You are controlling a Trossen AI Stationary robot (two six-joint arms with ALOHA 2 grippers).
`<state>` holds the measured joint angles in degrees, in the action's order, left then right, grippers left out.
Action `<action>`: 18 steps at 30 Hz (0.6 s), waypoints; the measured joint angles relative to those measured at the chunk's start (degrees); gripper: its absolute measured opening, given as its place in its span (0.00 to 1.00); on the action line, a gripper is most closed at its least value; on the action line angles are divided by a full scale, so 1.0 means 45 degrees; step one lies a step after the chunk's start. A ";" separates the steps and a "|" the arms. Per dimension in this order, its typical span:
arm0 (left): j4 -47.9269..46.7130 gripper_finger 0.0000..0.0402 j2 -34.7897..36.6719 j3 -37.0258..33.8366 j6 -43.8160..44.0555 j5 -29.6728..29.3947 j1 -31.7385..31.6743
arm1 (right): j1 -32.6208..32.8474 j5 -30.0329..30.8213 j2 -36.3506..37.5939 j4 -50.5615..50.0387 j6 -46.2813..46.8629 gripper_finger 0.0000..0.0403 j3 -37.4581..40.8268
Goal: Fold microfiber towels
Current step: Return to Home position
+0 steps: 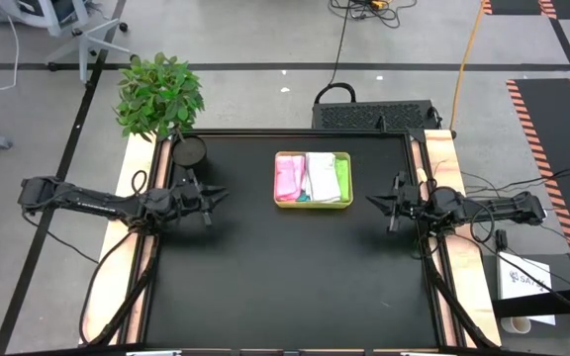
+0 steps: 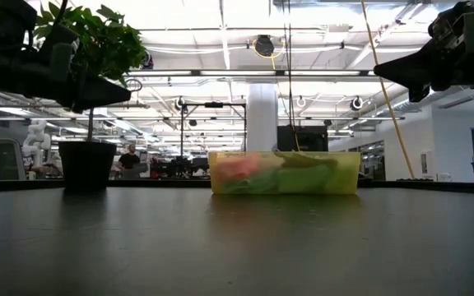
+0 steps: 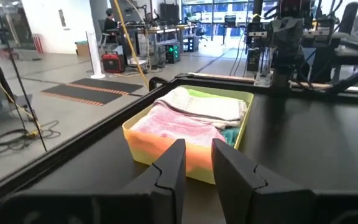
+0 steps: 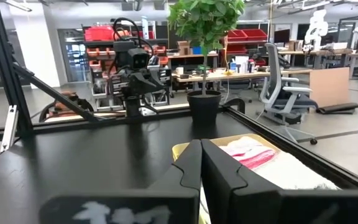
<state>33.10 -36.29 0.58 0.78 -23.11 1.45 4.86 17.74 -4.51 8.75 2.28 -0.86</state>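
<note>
The microfiber towels lie side by side in a yellow-green tray at the table's far middle: a pink one, a white one and a lime green one, with a bit of teal at the tray's near end. My left gripper hovers level at the table's left side, pointing at the tray. Its fingers stand a little apart with nothing between them. My right gripper hovers level at the right side, shut and empty, also pointing at the tray.
A potted plant stands at the table's far left corner, its dark pot on the tabletop. Wooden rails run along the table's left and right edges. The black tabletop lies bare nearer than the tray.
</note>
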 joint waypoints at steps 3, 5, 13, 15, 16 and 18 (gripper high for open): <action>-0.0001 0.20 -0.0002 0.0000 0.0240 0.0010 0.0000 | 0.0000 0.0003 0.0000 -0.0003 0.0001 0.00 0.0000; -0.0002 0.20 -0.0003 0.0000 0.0228 0.0010 0.0000 | 0.0000 0.0003 0.0000 -0.0003 0.0001 0.00 0.0000; -0.0484 0.20 0.1114 0.0000 0.0227 0.0024 0.0010 | 0.0000 0.0008 0.0044 -0.0018 0.0006 0.00 0.0000; -0.0471 0.20 0.1690 0.0000 0.0227 0.0024 0.0010 | 0.0000 0.0009 0.0068 -0.0033 0.0006 0.00 0.0000; -0.0471 0.20 0.1960 0.0000 0.0227 0.0024 0.0010 | 0.0000 0.0008 0.0138 -0.0075 0.0006 0.00 0.0000; -0.0466 0.20 0.2520 0.0000 0.0227 0.0024 0.0010 | 0.0000 0.0013 0.0342 -0.0067 0.0006 0.00 0.0000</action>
<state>31.00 -24.96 0.58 1.80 -23.00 1.50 4.86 17.80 -2.98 8.45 2.31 -0.86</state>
